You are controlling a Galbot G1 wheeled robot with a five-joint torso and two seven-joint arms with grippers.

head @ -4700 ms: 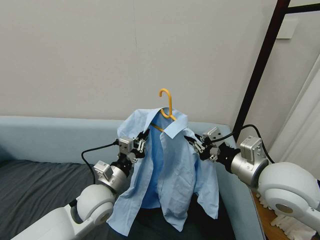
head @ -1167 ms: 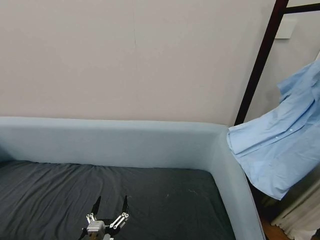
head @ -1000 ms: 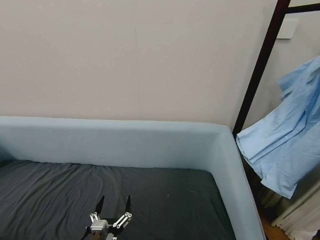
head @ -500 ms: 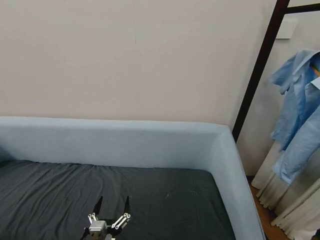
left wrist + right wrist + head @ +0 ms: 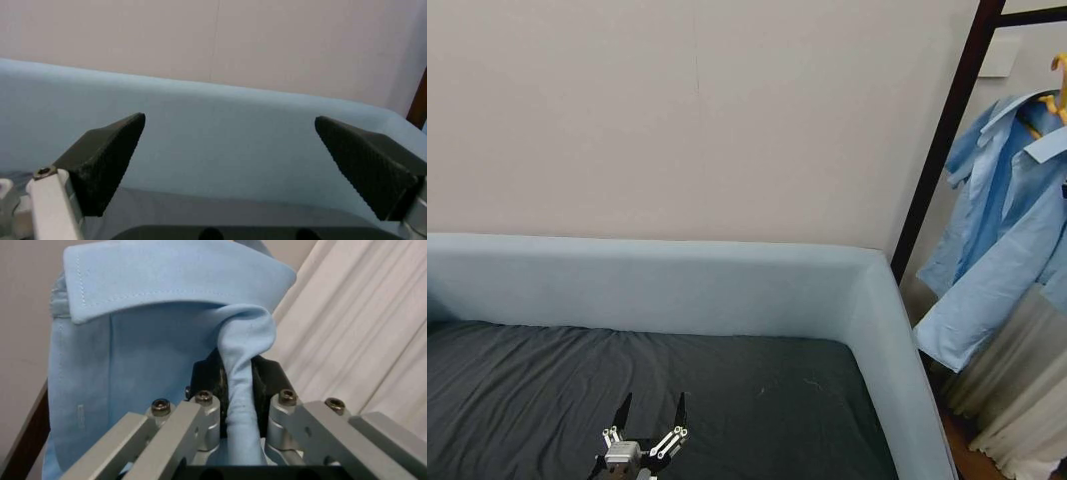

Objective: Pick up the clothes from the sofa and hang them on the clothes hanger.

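Steel-framed, black-padded right gripper (image 5: 237,390), pinching a narrow fold of smooth light-blue shirt (image 5: 153,340) beside pleated white curtain (image 5: 360,340). Draping on yellow hanger (image 5: 1059,88) beside dark rack post (image 5: 942,140), right of pale-blue sofa (image 5: 677,285). Hovering low over dark seat cushion (image 5: 527,390): left gripper (image 5: 653,402), spread wide.

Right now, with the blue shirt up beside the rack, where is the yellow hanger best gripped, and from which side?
Probably the bare neck under its hook: the rest of the yellow hanger is covered by the blue shirt. Come from the front, where the collar opens, keeping above the right gripper, which is shut on a fold of fabric by the collar.
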